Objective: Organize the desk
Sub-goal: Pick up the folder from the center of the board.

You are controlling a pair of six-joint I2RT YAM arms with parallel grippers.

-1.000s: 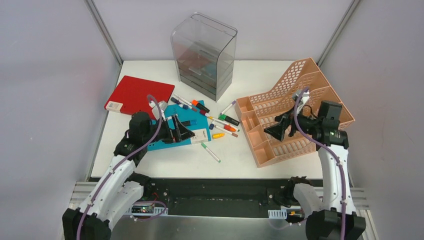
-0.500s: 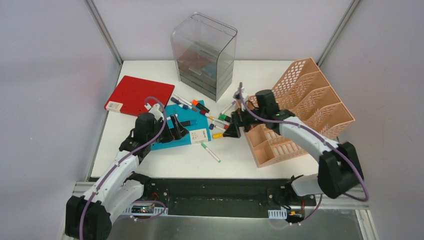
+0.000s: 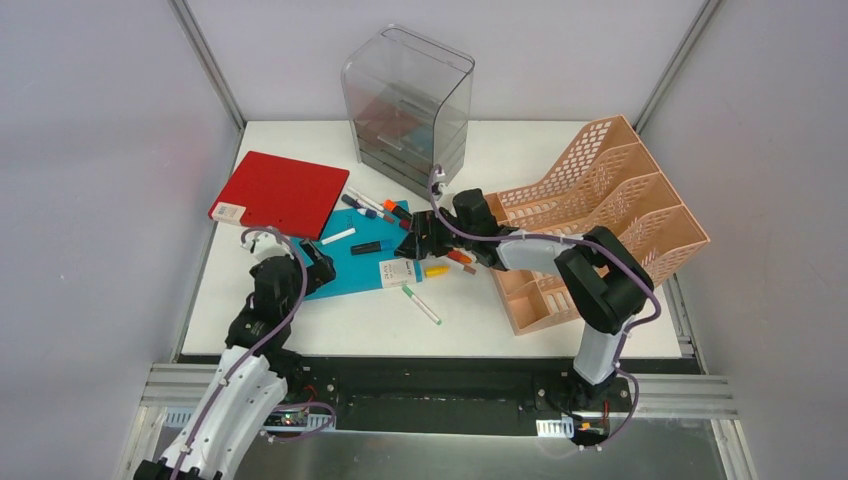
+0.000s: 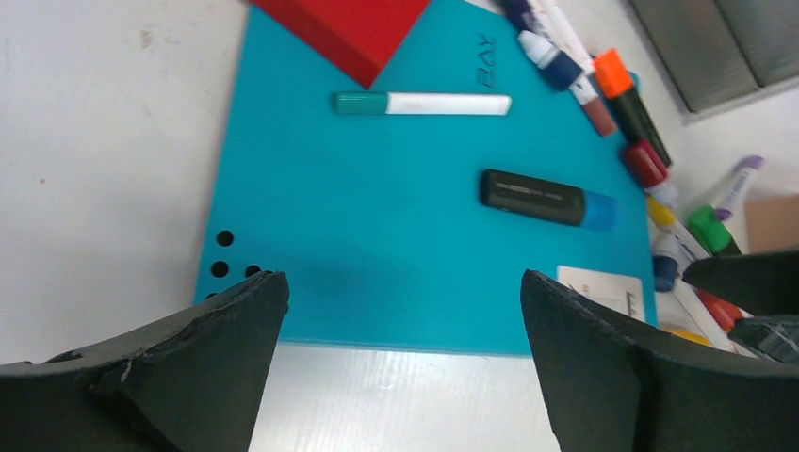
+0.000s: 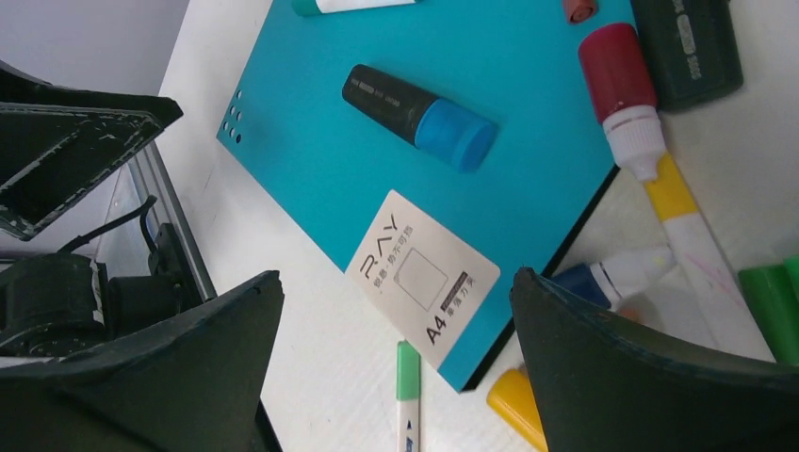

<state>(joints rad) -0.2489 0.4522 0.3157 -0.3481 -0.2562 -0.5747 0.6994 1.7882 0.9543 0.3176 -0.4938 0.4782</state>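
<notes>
Left gripper (image 3: 320, 260) gapes at the teal folder's (image 3: 355, 267) left edge, bare desk (image 3: 330, 320) beside. My right gripper (image 3: 412, 243), gaping too, came over from the file rack (image 3: 620, 190).

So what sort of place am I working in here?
Probably a mock office workstation in a test booth: the white desk walled by grey panels, scattered markers, a peach file rack.

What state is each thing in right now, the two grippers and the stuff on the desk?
Teal flat plastic folder: flat on the white desk, under a corner of the red flat folder.
Left gripper: open, empty, over the teal folder.
Right gripper: open, empty, above its labelled corner.
Black highlighter with blue cap: capped, lying on the teal folder.
Clear grey plastic drawer box: upright.
Peach plastic lattice file rack: upright.
</notes>
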